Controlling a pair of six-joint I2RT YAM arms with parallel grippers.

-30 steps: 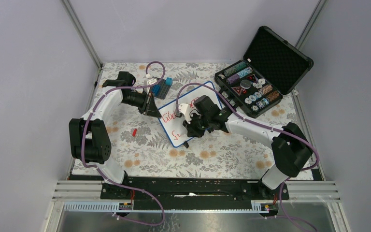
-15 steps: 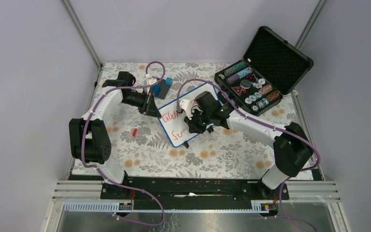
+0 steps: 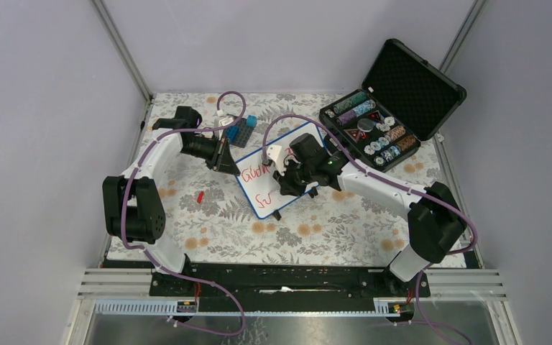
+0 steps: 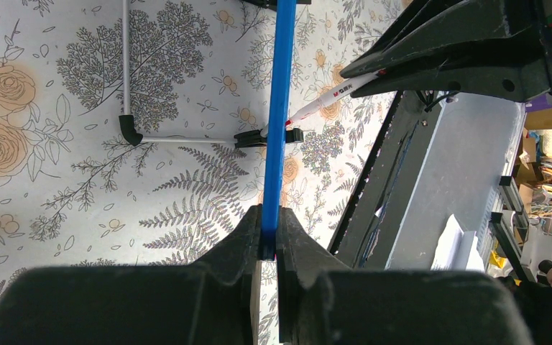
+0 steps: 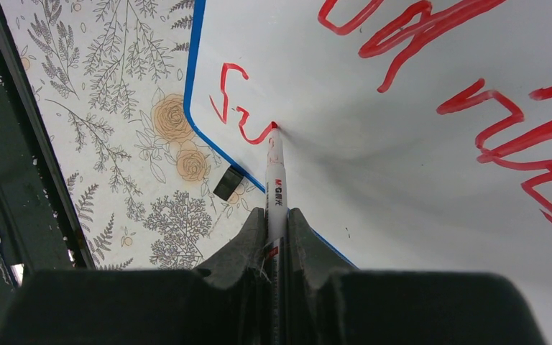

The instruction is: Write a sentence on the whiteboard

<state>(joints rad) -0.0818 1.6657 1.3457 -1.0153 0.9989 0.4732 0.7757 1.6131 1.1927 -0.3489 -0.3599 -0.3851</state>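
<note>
Top external, right pincer (image 5: 277, 224) clamped on marker (image 5: 276, 180), edged farther up whiteboard (image 3: 254, 188), left pincer (image 4: 268, 237) pinching its rim.

We look down on the tabletop (image 3: 316, 237) from high behind. Wrist cameras peer closely past the left end effector (image 4: 269, 221) and right end effector (image 5: 277, 215); all share the whiteboard (image 3: 253, 185).

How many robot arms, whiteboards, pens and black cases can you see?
Robot arms: 2, the left arm and the right arm
Whiteboard: 1
Pen: 1
Black case: 1
Total: 5
</note>
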